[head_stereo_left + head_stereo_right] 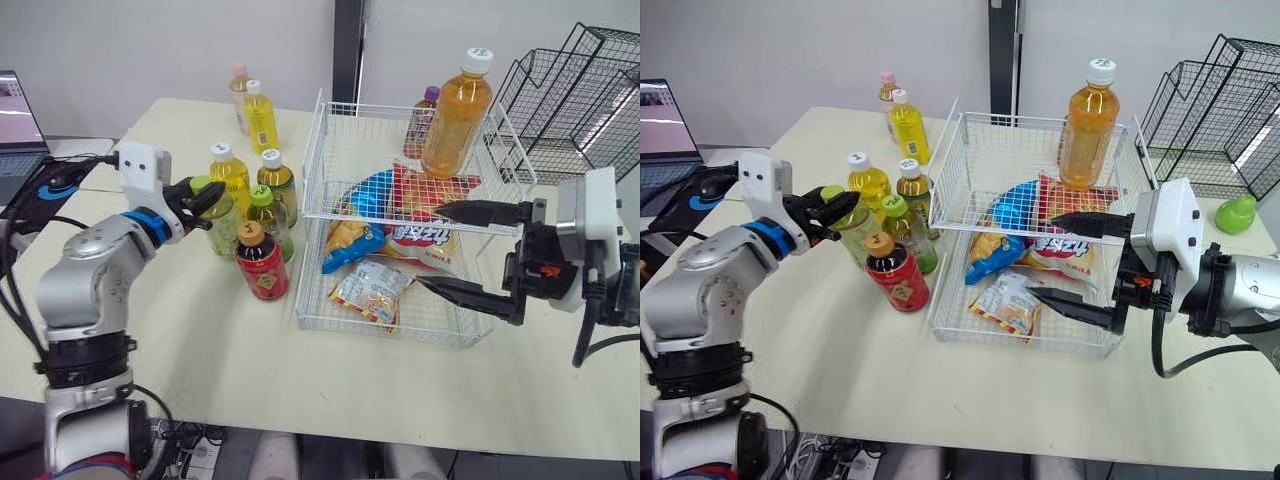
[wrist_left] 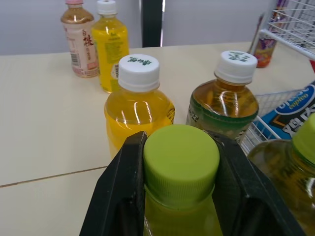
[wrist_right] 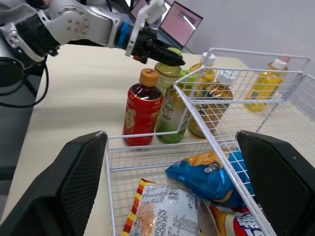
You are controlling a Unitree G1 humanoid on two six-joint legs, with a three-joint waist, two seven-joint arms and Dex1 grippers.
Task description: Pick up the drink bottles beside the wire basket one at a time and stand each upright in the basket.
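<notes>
White wire made up the basket (image 1: 312, 260), which sat mid-table with its near wall close to the right gripper (image 1: 432, 246). That gripper's fingers were spread wide, one above the near rim and one low against the front mesh.

To the basket's left, the left gripper (image 1: 207, 205) was clamped on the lime cap of the green-capped bottle (image 2: 180, 162), which stood upright on the table (image 1: 250, 370) in a tight cluster. Touching or nearly touching it were a yellow drink (image 1: 230, 170), a tea bottle (image 1: 275, 180), a second green-capped bottle (image 1: 268, 215) and a red-labelled bottle (image 1: 262, 265), the last just beside the basket's left wall. Two more bottles (image 1: 252, 110) stood well apart near the far edge.

Bare tabletop ran wide along the near edge in front of the cluster and basket.

An orange drink (image 1: 455, 115) stood upright, seemingly inside the basket's far right corner. Snack packets (image 1: 370, 290) lay on the basket floor.

Both white caps bore dark green characters, too small to read. The pink-capped far bottle's label carried red Chinese characters, and the blue packet's lettering was cut off by the wire.
</notes>
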